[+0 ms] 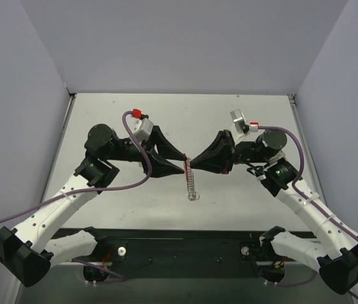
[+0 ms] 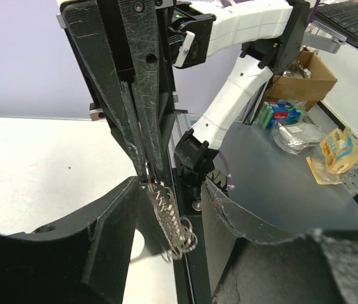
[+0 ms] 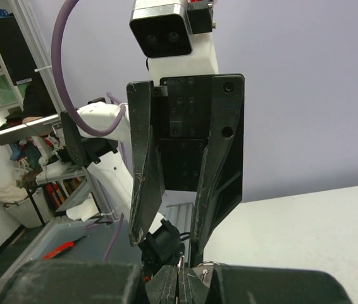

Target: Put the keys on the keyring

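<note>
I see right hand (image 1: pixel 192 163) pinched tight on top of keys (image 1: pixel 192 185), rest dangling over desk (image 1: pixel 166 120). Left hand (image 1: pixel 183 163) half spread around them; contact unclear.

Logged: keys (image 1: pixel 192 185) silver, looped like lace | keyring (image 1: pixel 186 166) bright red | left gripper (image 1: pixel 182 163) and right gripper (image 1: pixel 192 163) matte black — scuffed | cables (image 3: pixel 57 63) purple | table (image 1: pixel 179 120) seen as white
</note>
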### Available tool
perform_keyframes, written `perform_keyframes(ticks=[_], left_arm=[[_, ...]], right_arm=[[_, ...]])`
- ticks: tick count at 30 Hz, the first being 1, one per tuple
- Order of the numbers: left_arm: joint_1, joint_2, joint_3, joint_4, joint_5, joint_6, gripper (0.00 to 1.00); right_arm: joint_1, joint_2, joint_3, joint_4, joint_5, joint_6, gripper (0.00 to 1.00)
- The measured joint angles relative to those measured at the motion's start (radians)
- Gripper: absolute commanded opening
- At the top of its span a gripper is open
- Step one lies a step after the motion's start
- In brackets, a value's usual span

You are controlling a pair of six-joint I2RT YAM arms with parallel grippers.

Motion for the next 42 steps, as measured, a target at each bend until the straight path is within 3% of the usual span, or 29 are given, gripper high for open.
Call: perform_keyframes(ticks=[4, 9, 13, 15, 17, 19, 23, 42], left_arm=[[-0.02, 0.014, 0.017, -0.041, -0.035, 0.037, 0.46], [-0.056, 0.045, 0.055, -0.111, -0.085, 0.097, 0.31], [-0.069, 0.051, 0.079, -0.166, -0.117, 0.137, 0.27], [-0.071, 0.046, 0.08, -0.182, -0.131, 0.149, 0.28], [-0.073, 0.042, 0.08, -0.19, -0.14, 0.154, 0.36], [-0.077, 0.035, 0.08, -0.2, -0.156, 0.168, 0.39], [-0.084, 0.024, 0.08, -0.228, -0.194, 0.193, 0.32], [-0.08, -0.026, 0.08, -0.263, -0.267, 0.222, 0.35]], right_arm=[[0.0, 0.0, 0.0, 0.001, 0.0, 0.003, 0.0], [0.001, 0.0, 0.0, 0.002, 0.0, 0.009, 0.0], [-0.001, 0.0, 0.0, 0.005, -0.003, 0.015, 0.0], [-0.001, 0.0, 0.0, 0.005, -0.002, 0.015, 0.0], [-0.001, 0.0, 0.0, 0.005, 0.001, 0.015, 0.0], [-0.001, -0.001, 0.0, 0.005, 0.005, 0.016, 0.0], [0.0, -0.003, 0.0, 0.006, 0.014, 0.016, 0.0], [0.001, -0.022, 0.0, 0.027, 0.027, 0.019, 0.0]])
